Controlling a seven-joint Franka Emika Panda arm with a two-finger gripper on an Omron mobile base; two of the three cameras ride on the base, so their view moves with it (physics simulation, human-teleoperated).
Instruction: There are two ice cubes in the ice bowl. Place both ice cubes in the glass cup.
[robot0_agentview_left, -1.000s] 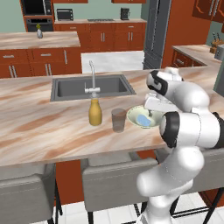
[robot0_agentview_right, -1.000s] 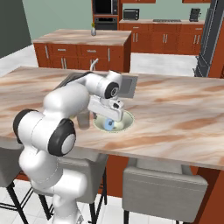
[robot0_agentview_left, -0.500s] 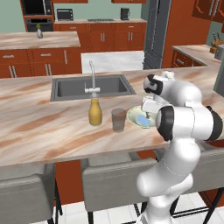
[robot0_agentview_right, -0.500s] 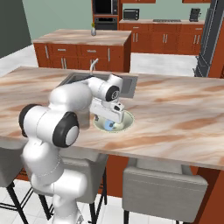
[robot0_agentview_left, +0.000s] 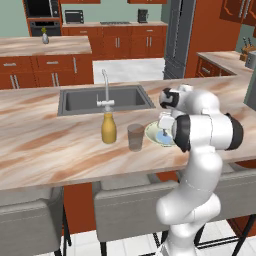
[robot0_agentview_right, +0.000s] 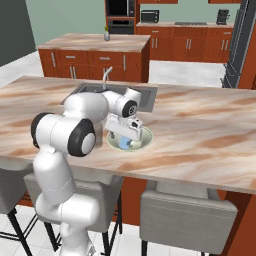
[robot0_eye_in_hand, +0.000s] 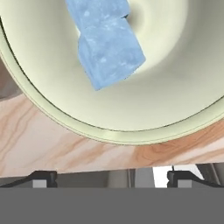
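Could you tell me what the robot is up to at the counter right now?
The white arm has its gripper lowered over the ice bowl on the marble counter, fingers spread open and holding nothing. Both ice cubes lie in the bowl, touching each other. The glass cup stands empty just beside the bowl, next to a yellow bottle.

A white robot arm with dark joints rises, bends at its elbow and reaches forward, wrist turned downward. Its pincer (robot0_eye_in_hand: 112, 175) hangs just above the ice bowl (robot0_eye_in_hand: 183, 100), fingers spread wide, gripping nothing.
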